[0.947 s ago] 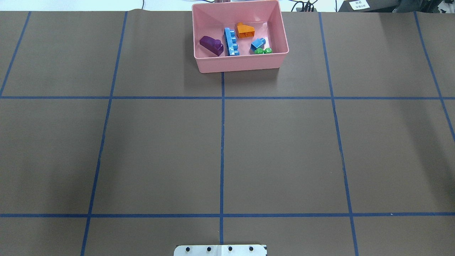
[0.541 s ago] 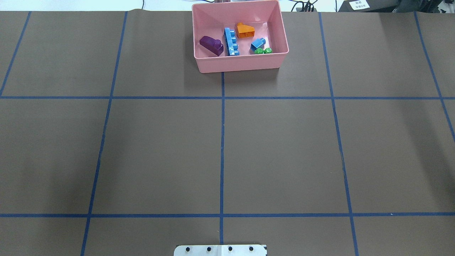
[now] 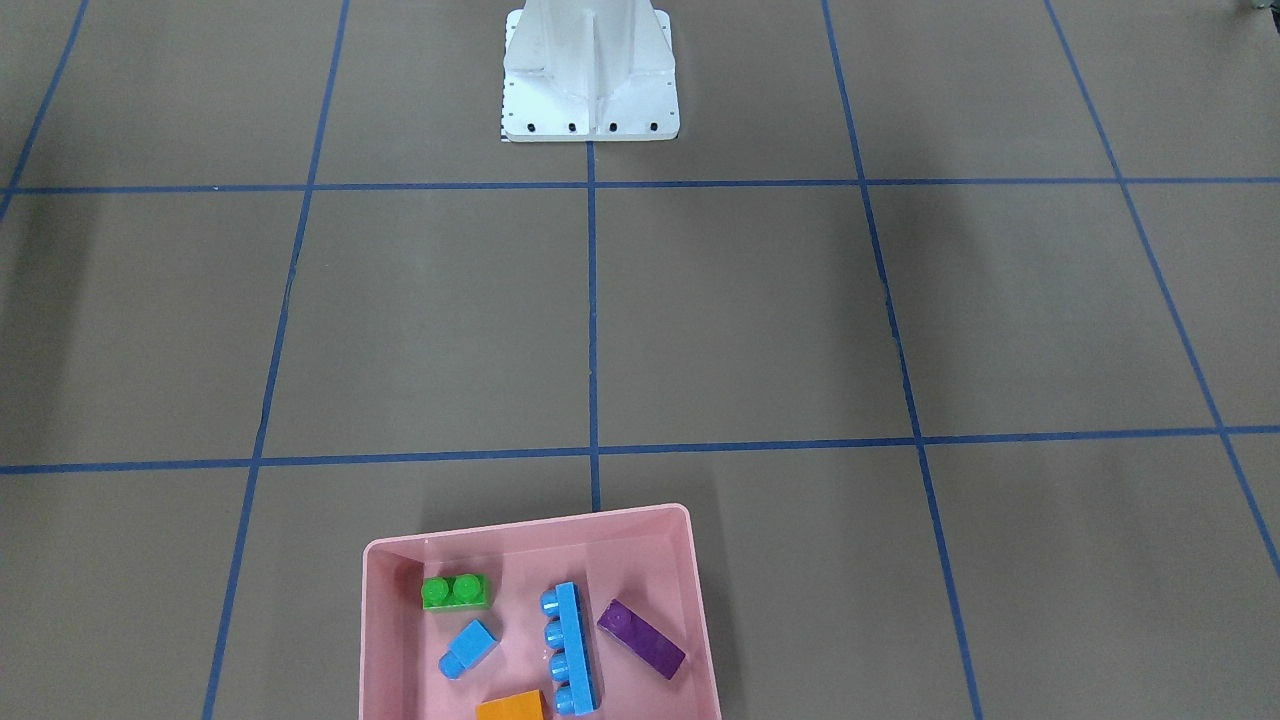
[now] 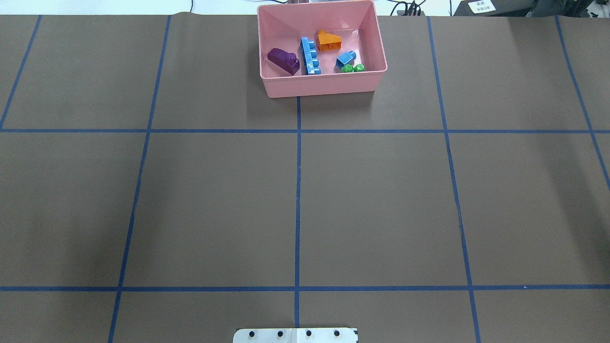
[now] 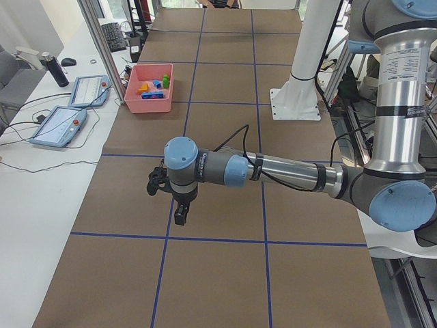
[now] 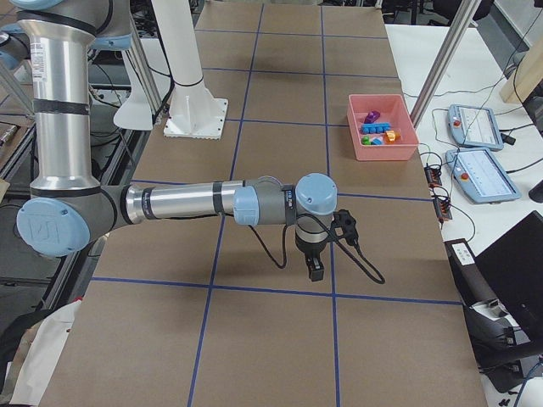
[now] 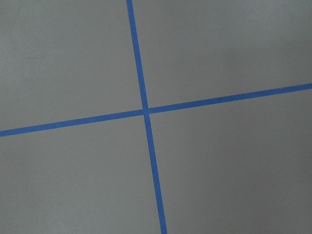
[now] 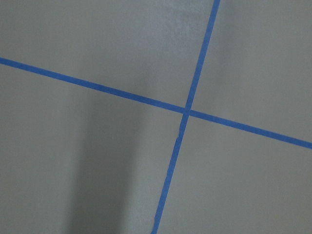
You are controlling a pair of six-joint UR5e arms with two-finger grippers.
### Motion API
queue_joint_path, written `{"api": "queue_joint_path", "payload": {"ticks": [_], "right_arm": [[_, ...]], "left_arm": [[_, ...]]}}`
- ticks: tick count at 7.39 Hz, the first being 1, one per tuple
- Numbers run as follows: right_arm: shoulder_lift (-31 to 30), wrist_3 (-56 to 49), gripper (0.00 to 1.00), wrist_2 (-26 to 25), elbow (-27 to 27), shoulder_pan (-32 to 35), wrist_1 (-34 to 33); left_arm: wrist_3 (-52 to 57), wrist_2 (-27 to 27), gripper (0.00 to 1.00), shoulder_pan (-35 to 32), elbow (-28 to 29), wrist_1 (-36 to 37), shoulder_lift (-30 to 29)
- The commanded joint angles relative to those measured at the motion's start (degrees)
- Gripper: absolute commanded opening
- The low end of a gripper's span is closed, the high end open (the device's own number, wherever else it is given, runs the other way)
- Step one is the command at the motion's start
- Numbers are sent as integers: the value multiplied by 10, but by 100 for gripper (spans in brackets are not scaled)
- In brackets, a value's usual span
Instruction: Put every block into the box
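Note:
The pink box (image 4: 324,85) stands at the table's far edge, near the middle; it also shows in the front view (image 3: 530,535). All five blocks lie inside it: purple sloped (image 4: 283,60), long blue (image 4: 310,56), orange sloped (image 4: 329,41), small blue (image 4: 345,58) and green (image 4: 353,68). My left gripper (image 5: 179,217) hangs over the table far from the box, seen only in the left side view. My right gripper (image 6: 315,271) shows only in the right side view. I cannot tell whether either is open or shut. Both wrist views show only brown table and blue tape.
The white robot base (image 3: 590,75) stands at the table's near middle edge. Blue tape lines (image 4: 298,190) divide the brown table into squares. Teach pendants (image 5: 61,123) lie on the white bench beyond the box.

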Motion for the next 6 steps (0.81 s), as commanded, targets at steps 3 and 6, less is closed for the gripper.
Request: {"api": "queue_joint_path", "payload": {"ticks": [3, 6], "right_arm": [[-2, 0, 100, 8, -7, 0, 25], [-2, -1, 100, 4, -9, -11, 26]], "left_arm": [[0, 0, 100, 0, -4, 0, 1], [-2, 1, 100, 0, 0, -1, 0]]}}
